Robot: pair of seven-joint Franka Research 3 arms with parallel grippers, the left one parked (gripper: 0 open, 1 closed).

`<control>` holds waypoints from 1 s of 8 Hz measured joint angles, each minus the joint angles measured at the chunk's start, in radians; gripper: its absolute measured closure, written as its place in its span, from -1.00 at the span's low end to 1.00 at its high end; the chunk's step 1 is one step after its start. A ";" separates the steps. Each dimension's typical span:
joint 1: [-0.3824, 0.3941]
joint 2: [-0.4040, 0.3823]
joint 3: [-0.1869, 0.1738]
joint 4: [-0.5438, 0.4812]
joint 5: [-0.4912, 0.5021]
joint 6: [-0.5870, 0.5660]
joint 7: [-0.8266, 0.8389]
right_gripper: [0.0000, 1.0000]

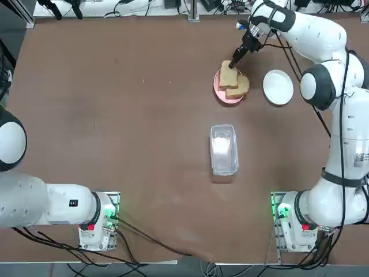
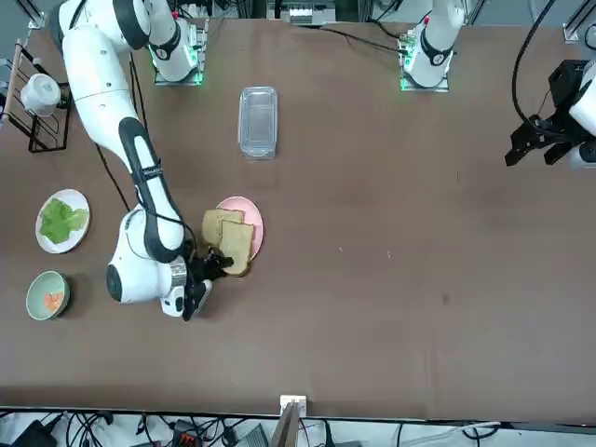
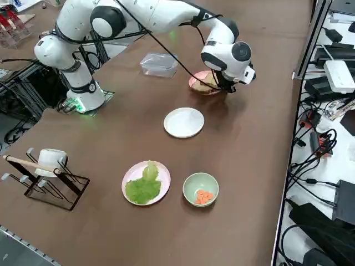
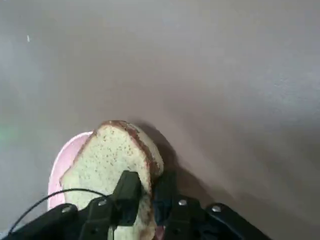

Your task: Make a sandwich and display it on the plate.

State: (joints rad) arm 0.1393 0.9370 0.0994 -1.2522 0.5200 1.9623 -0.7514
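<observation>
Clearly the right arm's jaws (image 4: 145, 197) sit pinched narrow on the edge of a tan, brown-crusted bread slice (image 4: 107, 165), one black finger on each face of it, low in the wrist frame. That slice leans on a second tan slice (image 1: 238, 86) over a small round pink plate (image 1: 222, 92), right of centre in the upper part of the overhead frame. Just right of it, apart from it, lies the small round white plate (image 1: 278, 87), bare. In the side frame the ruffled green lettuce leaf (image 3: 143, 187) rests on another pink plate (image 3: 131, 174) at lower centre, beside a pale-green bowl of orange pieces (image 3: 201, 190). So, by my reading, the sandwich is hardly begun: no slice on the white plate, no lettuce layered, no top slice set. A clear plastic box (image 1: 223, 149) stands mid-surface.
</observation>
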 joint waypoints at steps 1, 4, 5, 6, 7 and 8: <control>-0.001 0.000 0.000 0.003 -0.010 0.000 0.000 0.75; -0.007 -0.005 0.000 0.011 -0.015 -0.002 0.000 0.82; -0.008 -0.008 0.000 0.012 -0.016 -0.002 0.000 0.82; -0.008 -0.011 0.000 0.012 -0.017 -0.002 0.000 0.82; -0.008 -0.016 0.000 0.015 -0.017 -0.002 0.000 0.82; -0.008 -0.024 0.000 0.021 -0.019 -0.007 0.000 0.83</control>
State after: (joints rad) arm 0.1315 0.9127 0.0992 -1.2310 0.5005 1.9555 -0.7514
